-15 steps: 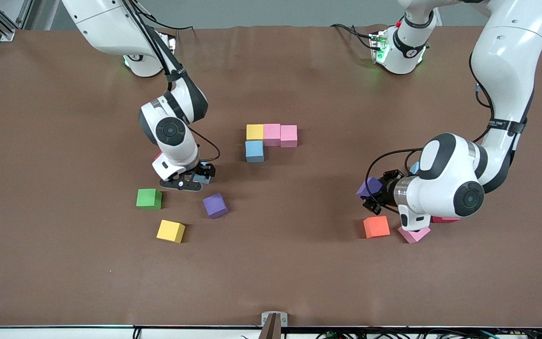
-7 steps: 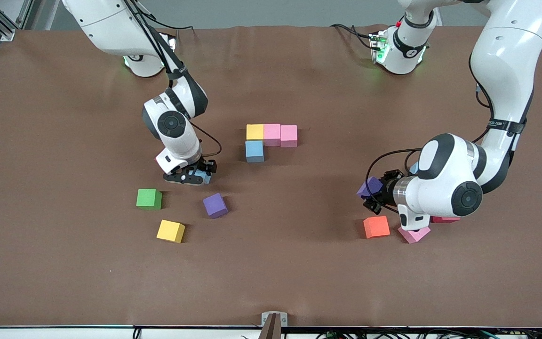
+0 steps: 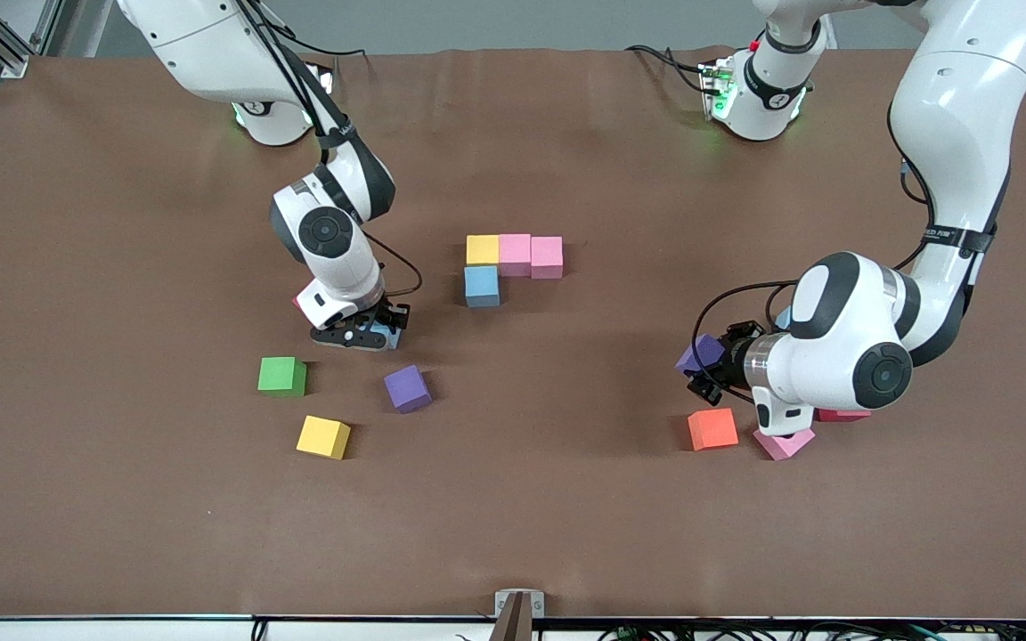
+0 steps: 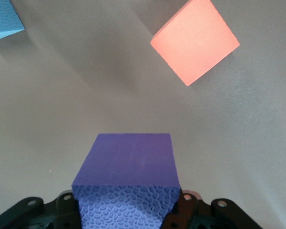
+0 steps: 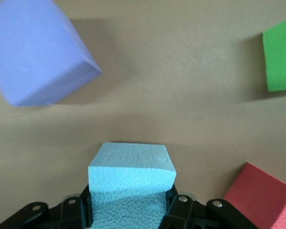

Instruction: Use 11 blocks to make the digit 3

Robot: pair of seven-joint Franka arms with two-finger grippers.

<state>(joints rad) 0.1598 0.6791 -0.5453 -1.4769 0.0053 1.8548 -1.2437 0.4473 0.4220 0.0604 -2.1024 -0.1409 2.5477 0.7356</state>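
Blocks: four joined mid-table, yellow, two pink, light blue. Right gripper clamps a light blue cube at table level; left gripper grips a purple cube aloft. No legible writing. Brown table.

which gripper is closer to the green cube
Right. The right gripper, shut on a light blue cube, sits just beside the green cube; the left gripper holds a purple cube near the table's other end.
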